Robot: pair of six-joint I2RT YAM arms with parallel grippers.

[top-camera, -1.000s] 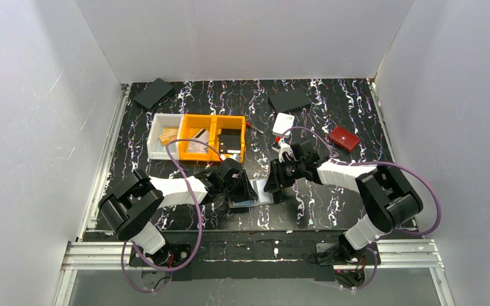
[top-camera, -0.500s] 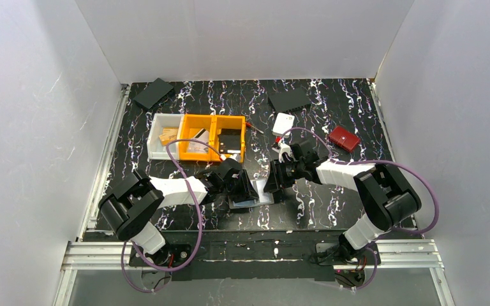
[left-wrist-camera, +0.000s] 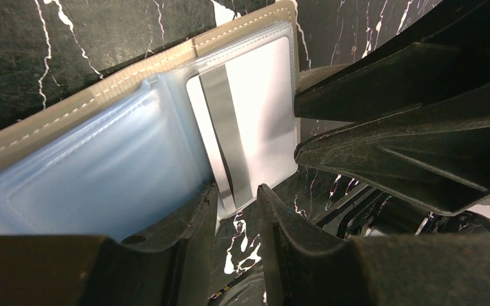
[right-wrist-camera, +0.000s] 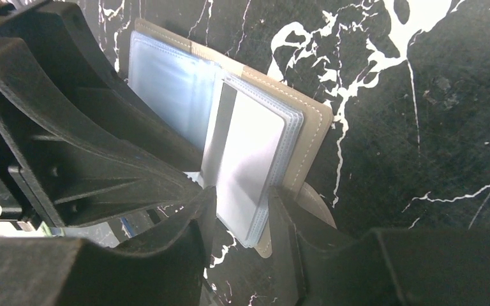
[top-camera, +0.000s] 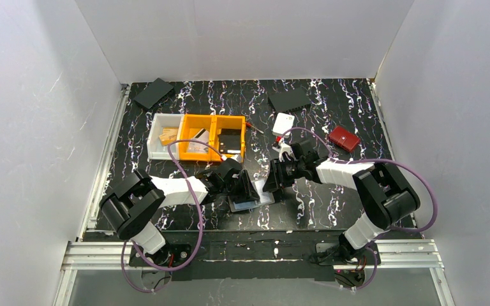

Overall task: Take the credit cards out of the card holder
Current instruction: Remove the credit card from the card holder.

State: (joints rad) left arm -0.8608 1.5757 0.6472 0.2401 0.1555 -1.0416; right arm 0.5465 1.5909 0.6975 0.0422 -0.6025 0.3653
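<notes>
The card holder (top-camera: 252,199) is lying open on the bench (top-camera: 332,205), near the orange bin (top-camera: 212,116). The left gripper (left-wrist-camera: 236,199) and right gripper (right-wrist-camera: 241,199) are straddling its striped credit card (left-wrist-camera: 249,121), jaws partly apart; clamping cannot be told

An orange bin (top-camera: 212,117) with two parts sits on a black table (top-camera: 322,207) that has white squiggly lines on it. A black thing (top-camera: 230,141) lies in the orange bin's right part. A white bin (top-camera: 152,145) touches its left side and has brown bits (top-camera: 168,137) inside. Behind the orange bin, to the left, lies a flat black square (top-camera: 153,93). To its right sit a small white case (top-camera: 283,122) and, farther right, a red wallet (top-camera: 344,138). Behind it, to the right, lies a flat black pad (top-camera: 289,99).
</notes>
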